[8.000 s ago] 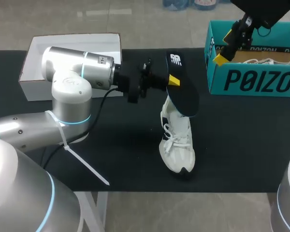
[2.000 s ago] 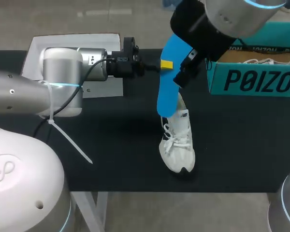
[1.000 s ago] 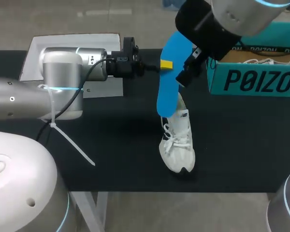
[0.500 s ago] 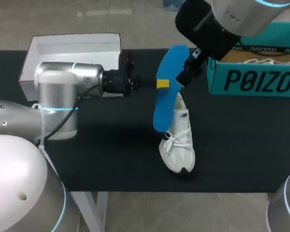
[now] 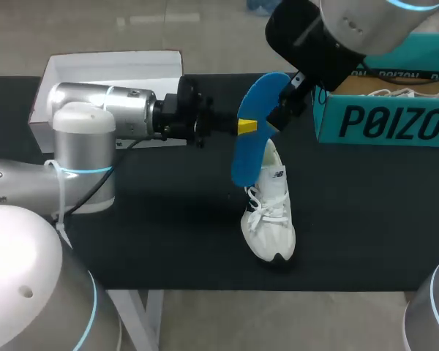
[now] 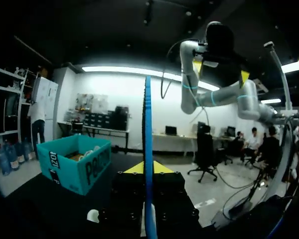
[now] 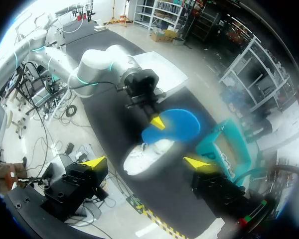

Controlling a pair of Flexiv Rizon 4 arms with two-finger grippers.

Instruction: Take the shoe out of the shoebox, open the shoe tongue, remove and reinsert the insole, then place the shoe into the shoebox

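A white sneaker (image 5: 271, 216) lies on the black table (image 5: 366, 219), toe toward the front edge. My left gripper (image 5: 246, 126) is shut on the blue insole (image 5: 249, 150), which hangs nearly upright with its lower end at the shoe's heel opening. In the left wrist view the insole (image 6: 148, 129) runs edge-on between the yellow tips of the left gripper (image 6: 148, 168). My right gripper (image 5: 284, 108) stands open just above the insole's top. From the right wrist view the right gripper (image 7: 145, 163) is spread wide over the sneaker (image 7: 144, 155) and the insole (image 7: 173, 125).
A teal shoebox (image 5: 380, 121) with a second white shoe inside stands at the back right. A white box lid (image 5: 110, 73) sits at the back left behind my left arm. Bare black table lies left and right of the sneaker.
My left gripper has shifted and turned with the insole, which now sits more tilted, its top curving toward the right gripper. The right arm has moved sideways.
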